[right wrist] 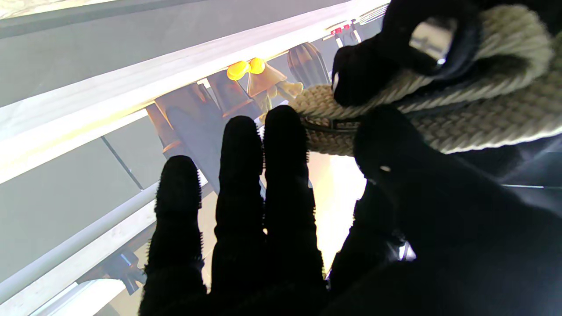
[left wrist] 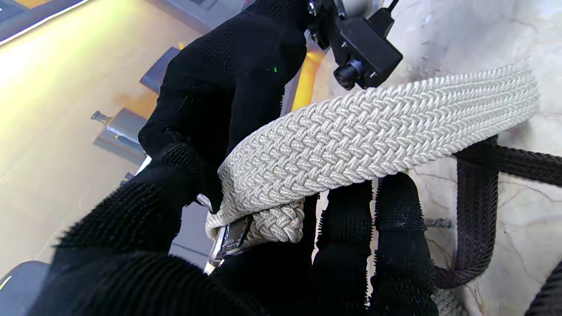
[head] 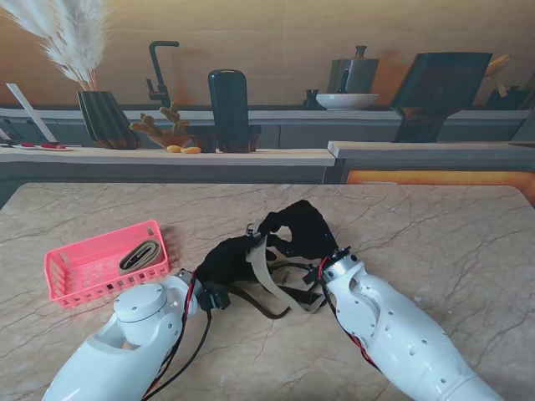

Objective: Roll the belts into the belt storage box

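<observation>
A beige braided belt (head: 266, 271) is held up over the middle of the table between my two black-gloved hands. My left hand (head: 221, 261) is shut on its buckle end; in the left wrist view the belt (left wrist: 373, 131) folds over the metal buckle (left wrist: 228, 239) inside my left hand (left wrist: 272, 272). My right hand (head: 297, 230) pinches the same end from the far side with thumb and forefinger, its other fingers (right wrist: 246, 197) stretched out. The belt (right wrist: 483, 114) crosses the right wrist view. A dark brown belt (head: 269, 307) lies loose on the table under both hands.
The pink storage basket (head: 63, 276) stands at my left with one rolled tan belt (head: 138, 255) inside. Behind the marble table (head: 435, 234) runs a counter with a vase, a dark kettle-like object and bowls.
</observation>
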Motion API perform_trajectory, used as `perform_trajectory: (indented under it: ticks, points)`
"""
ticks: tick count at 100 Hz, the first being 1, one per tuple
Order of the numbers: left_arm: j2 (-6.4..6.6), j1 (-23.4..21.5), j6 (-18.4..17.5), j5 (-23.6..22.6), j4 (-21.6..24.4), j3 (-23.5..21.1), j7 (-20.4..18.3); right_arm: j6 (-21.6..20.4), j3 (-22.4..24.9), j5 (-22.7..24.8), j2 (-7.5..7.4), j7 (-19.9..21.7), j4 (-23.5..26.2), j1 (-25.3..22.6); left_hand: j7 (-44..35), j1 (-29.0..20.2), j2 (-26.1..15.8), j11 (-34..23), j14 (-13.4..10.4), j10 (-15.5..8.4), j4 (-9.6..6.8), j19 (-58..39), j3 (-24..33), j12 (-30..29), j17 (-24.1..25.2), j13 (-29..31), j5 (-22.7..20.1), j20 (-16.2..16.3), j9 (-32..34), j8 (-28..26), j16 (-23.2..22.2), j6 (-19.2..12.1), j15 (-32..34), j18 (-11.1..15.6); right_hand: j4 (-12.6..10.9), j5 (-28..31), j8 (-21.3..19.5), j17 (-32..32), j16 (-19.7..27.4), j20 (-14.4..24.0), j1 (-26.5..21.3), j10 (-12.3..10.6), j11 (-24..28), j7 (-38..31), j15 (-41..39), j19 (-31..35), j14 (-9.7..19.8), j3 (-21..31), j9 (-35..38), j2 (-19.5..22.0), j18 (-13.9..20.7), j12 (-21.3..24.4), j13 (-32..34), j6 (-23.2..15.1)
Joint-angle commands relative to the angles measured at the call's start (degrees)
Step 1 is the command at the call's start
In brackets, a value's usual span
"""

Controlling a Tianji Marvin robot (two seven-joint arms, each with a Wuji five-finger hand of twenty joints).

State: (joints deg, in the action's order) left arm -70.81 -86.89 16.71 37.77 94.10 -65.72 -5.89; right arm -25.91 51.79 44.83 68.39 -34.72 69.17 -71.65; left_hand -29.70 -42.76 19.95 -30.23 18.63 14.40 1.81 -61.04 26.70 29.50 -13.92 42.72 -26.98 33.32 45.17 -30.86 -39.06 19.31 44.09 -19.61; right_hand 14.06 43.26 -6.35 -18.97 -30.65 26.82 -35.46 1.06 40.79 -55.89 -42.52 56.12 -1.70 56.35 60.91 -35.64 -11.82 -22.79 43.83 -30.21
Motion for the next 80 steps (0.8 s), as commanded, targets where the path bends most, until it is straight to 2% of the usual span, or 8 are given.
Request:
perform_trajectory:
  ticks: [1, 23, 33, 43, 57, 61, 68, 80]
  points:
    - [0.0, 0.45, 0.78, 1.11, 0.26, 0.24, -1.41, 0.04, -0.58, 0.81, 0.0, -0.04, -0.25, -0.03, -0.07, 0.6, 2.86, 0.71, -0.83, -0.55, -0.47, 0.36, -0.68, -0.56, 0.33, -0.5, -2.18, -0.27, -1.13, 0.35, 0.72, -7.93, -0.72, -0.77, 0.74, 4.35, -3.2, 1.09, -0.99, 0.49, -0.67, 0.33, 0.3, -8.18, -1.49, 1.32, 0.69, -2.94, -0.49, 3.94, -1.05, 0.45, -0.2, 7.84]
    - [0.05, 0.89, 0.67, 0.34, -0.01, 1.04, -1.63, 0.04, -1.49, 2.85, -0.37, -1.3, -0.79, 0.63, -3.72, -4.94, 3.11, -0.38, -2.77, -2.69, -1.31, 0.68, 8.06, -0.47, -2.07, 2.19, -0.83, 0.01, 1.2, -2.46, 1.56, -8.4, -1.94, 0.74, -0.05, 4.22, -2.64, 1.26, -0.94, 0.3, -1.17, 1.07, 0.33, -7.97, -2.0, 2.02, 0.08, -2.5, -1.66, 3.18, -1.41, 0.98, -0.66, 9.15]
    - [-0.07, 0.98, 0.47, 0.58, -0.07, 1.29, -1.4, -0.1, -1.54, 3.77, -0.61, -1.72, -0.83, 0.74, -9.09, -13.56, 6.48, 5.24, -3.83, -3.78, 0.2, -0.42, 11.91, 8.39, -4.8, 5.45, -1.6, -0.28, 8.71, -5.99, 2.4, -9.75, -0.74, 1.46, -0.14, 3.59, -2.49, 1.36, -0.83, 0.17, -1.32, 1.35, 0.05, -7.71, -1.99, 2.29, 0.01, -2.25, -2.75, 2.83, -1.35, 1.23, -1.03, 9.75]
    - [-0.13, 0.88, 0.5, 1.01, 0.02, 1.34, -1.19, -0.04, -1.16, 4.49, -0.91, -1.75, -0.42, 0.48, -13.81, -19.11, 4.58, 6.31, -3.49, -3.53, 0.98, -1.89, 12.06, 11.35, -6.76, 8.22, -3.38, -0.41, 12.62, -5.89, 2.67, -10.29, 1.03, 1.38, -0.09, -0.84, -2.83, 1.85, -0.46, -0.28, -0.76, 2.15, -0.43, -6.13, -1.67, 2.54, -0.21, -1.6, -6.66, 1.93, -0.9, 1.37, -2.46, 10.84]
    - [0.14, 0.97, 0.06, 1.01, -0.38, 1.44, -2.73, 0.46, 0.17, 4.56, -1.28, -0.44, 1.19, -0.66, -15.36, -21.09, 1.91, 2.69, -3.32, -3.14, 0.9, -2.66, 11.93, 14.94, -6.35, 7.92, -3.95, -0.02, 11.21, -6.44, 1.11, -11.23, 3.4, 0.52, -0.15, -9.08, -4.81, 3.0, 0.21, -0.77, 1.69, 4.48, -1.41, -2.21, -0.26, 2.33, -1.49, -0.76, -13.3, 0.71, -0.48, 1.4, -5.31, 11.83]
    - [0.22, 1.03, -0.53, 1.1, -0.63, 1.51, -3.28, 0.81, 0.63, 4.5, -1.43, 0.43, 1.84, -1.08, -15.57, -21.7, 0.91, 1.83, -3.4, -3.32, 0.66, -2.49, 11.53, 16.46, -5.95, 7.49, -3.87, 0.09, 10.59, -7.17, 0.52, -11.62, 3.8, 0.63, -1.33, -11.21, -6.69, 3.28, 0.39, -0.8, 3.82, 5.52, -2.08, 1.99, 0.5, 2.13, -1.88, 0.62, -15.78, 1.09, -0.42, 1.45, -6.27, 13.32]
    - [0.35, 1.18, -1.15, 1.05, -0.98, 1.6, -4.1, 1.8, 1.66, 3.8, -1.57, 2.3, 3.29, -2.08, -15.57, -22.64, -0.52, 0.59, -3.51, -3.58, 0.32, -2.27, 10.5, 19.0, -5.5, 7.0, -3.47, 0.37, 9.73, -8.33, -0.72, -12.07, 4.68, 0.75, -6.86, -14.65, -14.08, 3.77, 0.63, -0.51, 7.21, 6.5, -3.27, 9.0, 2.0, 1.51, -2.16, 2.73, -19.98, 1.84, -0.03, 1.44, -7.59, 16.0]
    - [0.46, 1.4, -1.25, 1.18, -1.39, 1.51, -4.99, 3.41, 3.76, 1.59, -1.55, 4.95, 5.73, -3.97, -16.09, -22.61, -0.91, -1.05, -3.12, -3.31, -0.05, -2.36, 10.73, 21.65, -5.24, 7.18, -3.54, 0.79, 9.67, -9.74, -2.25, -12.24, 6.12, 0.8, -7.3, -19.8, -14.97, 4.54, 0.87, -0.49, 9.53, 7.66, -4.5, 11.29, 3.22, 0.76, -2.17, 1.89, -25.41, 1.58, 0.34, 1.6, -9.56, 18.36]
